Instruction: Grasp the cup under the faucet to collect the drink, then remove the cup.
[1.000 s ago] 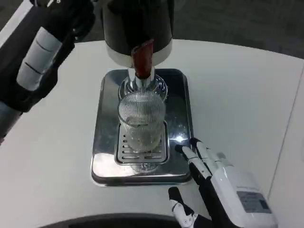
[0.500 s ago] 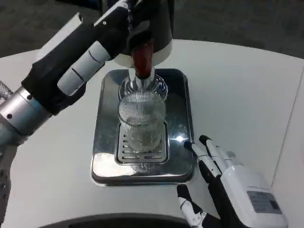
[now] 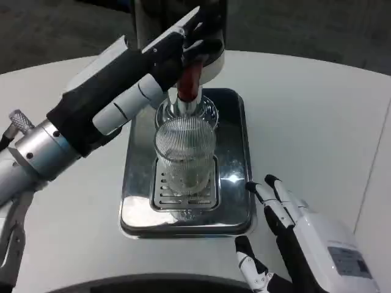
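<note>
The cup is clear glass with thin lines running up and down its side. It stands straight up, its long way pointing up and its open mouth on top. It sits on the slotted grate in the middle of a shiny metal tray. The faucet is right above the cup's mouth, and it has a dark red handle. The faucet sticks out from a big black and white drink tank at the back of the tray.

The left hand is up by the tank, near the red handle. Its arm comes in from the left side in bare silver metal. Its fingers are open, but I cannot tell if they are gripping the handle.

The right hand is low on the right, just beside the tray's front corner. Its fingers are spread apart and it holds nothing. It does not touch the cup.

The tray sits on a round white table. Behind the table the floor is dark gray.
</note>
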Controlling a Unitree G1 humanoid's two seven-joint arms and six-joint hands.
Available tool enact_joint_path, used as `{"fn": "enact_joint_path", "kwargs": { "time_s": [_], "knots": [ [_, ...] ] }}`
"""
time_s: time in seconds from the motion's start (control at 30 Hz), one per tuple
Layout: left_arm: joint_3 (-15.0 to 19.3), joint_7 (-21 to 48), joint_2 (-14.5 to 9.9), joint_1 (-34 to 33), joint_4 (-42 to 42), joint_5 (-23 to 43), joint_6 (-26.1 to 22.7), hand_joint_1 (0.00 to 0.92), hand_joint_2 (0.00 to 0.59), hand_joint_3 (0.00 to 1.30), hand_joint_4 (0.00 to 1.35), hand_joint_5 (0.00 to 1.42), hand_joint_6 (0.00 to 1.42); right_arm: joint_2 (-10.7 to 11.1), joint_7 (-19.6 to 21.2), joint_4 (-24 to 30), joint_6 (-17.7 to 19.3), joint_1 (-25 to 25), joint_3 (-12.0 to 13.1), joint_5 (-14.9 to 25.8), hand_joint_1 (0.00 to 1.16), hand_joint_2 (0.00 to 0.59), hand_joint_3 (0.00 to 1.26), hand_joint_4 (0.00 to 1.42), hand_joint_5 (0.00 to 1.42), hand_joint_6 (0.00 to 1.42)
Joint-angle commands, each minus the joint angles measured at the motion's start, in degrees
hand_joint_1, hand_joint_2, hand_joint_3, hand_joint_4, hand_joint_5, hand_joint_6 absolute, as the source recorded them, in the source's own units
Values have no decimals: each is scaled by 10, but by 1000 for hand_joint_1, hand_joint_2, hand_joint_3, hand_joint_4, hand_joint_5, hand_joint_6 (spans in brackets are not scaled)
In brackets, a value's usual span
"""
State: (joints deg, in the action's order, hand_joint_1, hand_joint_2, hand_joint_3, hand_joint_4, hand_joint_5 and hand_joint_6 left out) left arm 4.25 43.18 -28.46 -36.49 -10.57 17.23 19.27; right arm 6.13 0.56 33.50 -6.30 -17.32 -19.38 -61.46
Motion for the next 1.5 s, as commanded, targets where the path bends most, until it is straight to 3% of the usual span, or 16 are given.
{"fn": "enact_joint_path", "kwargs": {
  "time_s": [0.03, 0.5, 0.67, 0.77, 1.1, 1.5],
  "knots": [
    [-14, 18, -8, 10, 17, -19, 10, 0, 155, 0, 0, 82, 61, -5, 0, 3, -4, -1, 1, 5, 350, 518, 115, 21, 85, 179],
    [-36, 6, -43, 19, 41, -122, 136, 0, 148, 0, 0, 103, 79, -23, 1, -7, -12, 6, 1, 33, 379, 506, 115, 64, 122, 223],
    [-37, -12, -60, 25, 42, -157, 169, 0, 147, 0, 0, 105, 81, -34, 1, -8, -23, 12, 6, 57, 395, 470, 115, 64, 122, 227],
    [-39, -18, -67, 27, 44, -166, 178, 0, 146, 0, 0, 106, 81, -39, 0, -12, -27, 22, 11, 76, 418, 408, 106, 64, 122, 231],
    [-45, -31, -79, 38, 54, -169, 179, 0, 146, 0, 0, 107, 84, -44, -2, -56, -37, 82, 34, 144, 479, 308, 36, 2, 41, 199],
    [-42, -44, -80, 43, 67, -162, 172, 0, 149, 0, 0, 107, 86, -60, 7, -114, -57, 148, 19, 160, 585, 231, 0, 0, 0, 84]
  ]
}}
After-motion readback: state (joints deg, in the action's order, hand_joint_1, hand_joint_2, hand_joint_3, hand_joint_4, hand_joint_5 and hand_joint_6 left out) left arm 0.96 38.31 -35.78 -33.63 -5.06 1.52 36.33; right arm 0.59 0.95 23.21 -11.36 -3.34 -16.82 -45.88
